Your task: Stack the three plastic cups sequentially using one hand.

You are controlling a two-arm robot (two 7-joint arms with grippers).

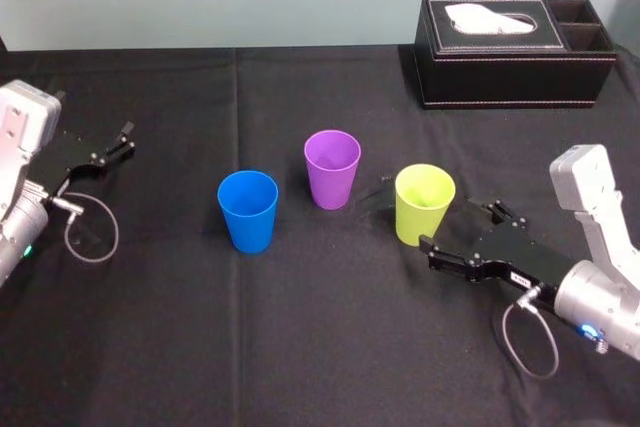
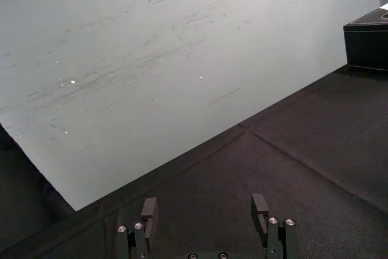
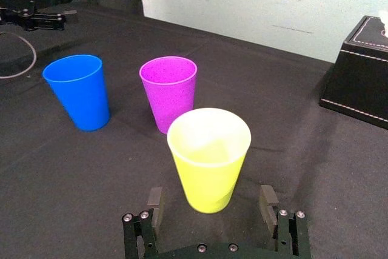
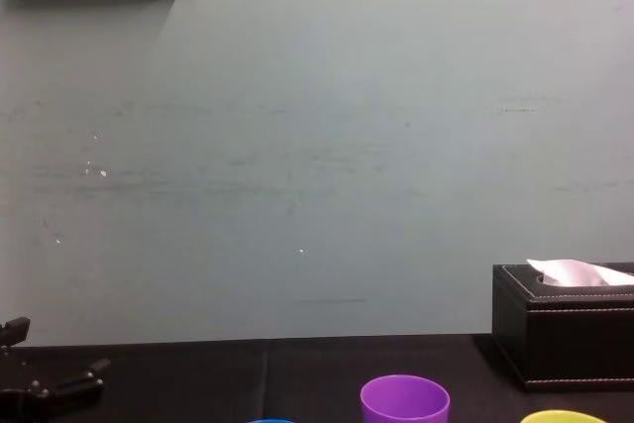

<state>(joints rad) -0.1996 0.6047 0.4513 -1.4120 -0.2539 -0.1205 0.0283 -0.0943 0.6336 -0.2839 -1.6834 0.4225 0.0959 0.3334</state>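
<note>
Black cloth covers the table [image 1: 330, 347], and a pale wall [image 4: 317, 146] stands behind it. Three cups stand on the cloth with their mouths up, in a loose row, each a little apart from the next. None is inside another, so I think the stacking has not begun. The blue cup [image 1: 248, 210] is on the robot's left. The purple cup [image 1: 332, 169] is in the middle and a bit farther back. The yellow-green cup [image 1: 424, 204] is on the right, nearest the working arm. The right gripper [image 1: 462, 232] lies low by the cloth and points at the yellow-green cup. Its two fingers are spread wide, one on each side of the cup's lower part, and I see a gap on both sides. It has hold of nothing. It looks lined up this way so it can close on this cup and lift it. The purple cup is the closest one to drop it into. A hard squeeze could bend the thin plastic, and a bump could tip the cup over. The left gripper [image 1: 125, 142] rests far off at the left edge of the table, fingers apart and holding nothing, out of the way. A black tissue box [image 1: 515, 52] sits at the back right, well away from the cups.
</note>
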